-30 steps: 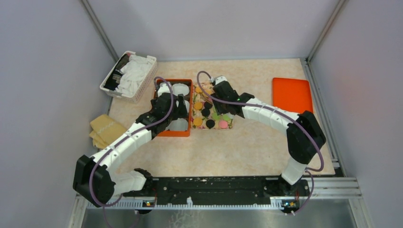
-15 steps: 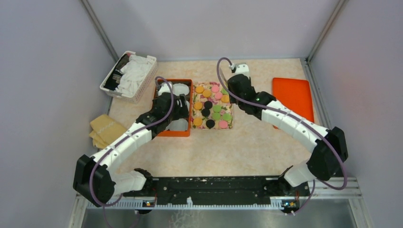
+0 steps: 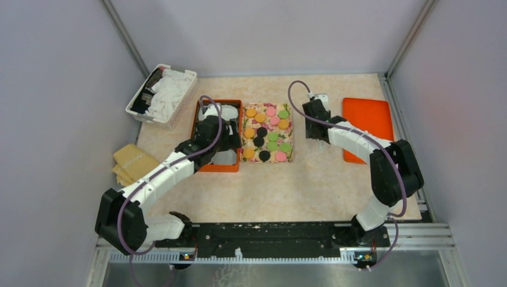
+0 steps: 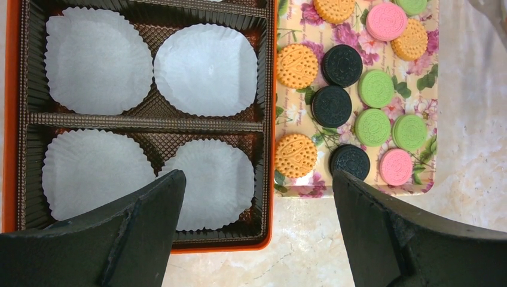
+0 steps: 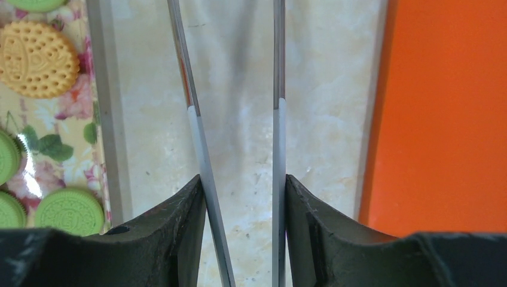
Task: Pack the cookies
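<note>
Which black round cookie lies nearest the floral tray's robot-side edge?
The black round cookie between an orange cookie and a pink cookie; the other two sit farther back.

On the beige marbled tabletop [image 3: 311, 185], an orange rectangular box [image 4: 227, 246] lies left of centre, with white fluted paper cups [image 4: 205, 70] in its compartments. Just beside it on the right lies a flowered rectangular tray [image 4: 314, 182] bearing the small round cookies [image 4: 330, 106]. A flat orange lid [image 3: 367, 118] lies well to the right. A white lattice plastic basket [image 3: 184, 101] stands behind and left of the box, and a tan folded pile [image 3: 133, 161] lies to the box's near left. The left pincer [image 4: 257, 176] hangs over the box. The right pincer [image 5: 242, 185], with thin metal tongs [image 5: 278, 137] between its fingers, is over the tabletop between tray and lid.
</note>
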{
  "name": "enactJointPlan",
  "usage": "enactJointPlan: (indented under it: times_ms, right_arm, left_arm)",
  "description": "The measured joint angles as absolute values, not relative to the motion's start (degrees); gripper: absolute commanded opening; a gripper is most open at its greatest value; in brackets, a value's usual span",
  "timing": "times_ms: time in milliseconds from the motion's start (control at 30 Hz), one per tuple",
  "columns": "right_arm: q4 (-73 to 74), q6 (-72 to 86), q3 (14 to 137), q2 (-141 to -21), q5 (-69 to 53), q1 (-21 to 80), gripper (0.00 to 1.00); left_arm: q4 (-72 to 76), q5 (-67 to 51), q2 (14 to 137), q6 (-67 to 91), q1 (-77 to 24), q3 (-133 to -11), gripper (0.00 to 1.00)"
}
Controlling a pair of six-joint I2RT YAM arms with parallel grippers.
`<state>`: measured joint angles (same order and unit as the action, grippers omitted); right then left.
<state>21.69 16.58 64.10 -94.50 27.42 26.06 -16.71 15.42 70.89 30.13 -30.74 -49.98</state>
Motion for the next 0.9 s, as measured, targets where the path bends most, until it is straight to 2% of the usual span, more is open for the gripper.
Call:
enactJointPlan:
  times_ms: [333,500,700,767,900]
  right_arm:
    - [20.3,19.1,60.7,-99.6,18.3,26.1,0.00]
    - [19.3,20.8,60.4,-101.3,15.9,26.1,0.11]
    - [19.7,21.4,62.5,-103.0,15.7,25.8,0.62]
    - [19.9,21.7,63.4,-103.7,15.7,25.8,0.71]
    - [21.5,22.3,65.0,-104.5,16.1,25.7,0.76]
  left_arm:
    - [-15.7,14.3,71.9,30.2,-30.7,-50.0,0.99]
    - [-15.2,13.2,72.8,30.2,-30.7,-50.0,0.99]
    - [-14.8,12.9,72.9,30.2,-30.7,-50.0,0.99]
    - [-14.6,12.9,72.9,30.2,-30.7,-50.0,0.99]
    - [-14.6,12.9,72.9,30.1,-30.7,-50.0,0.99]
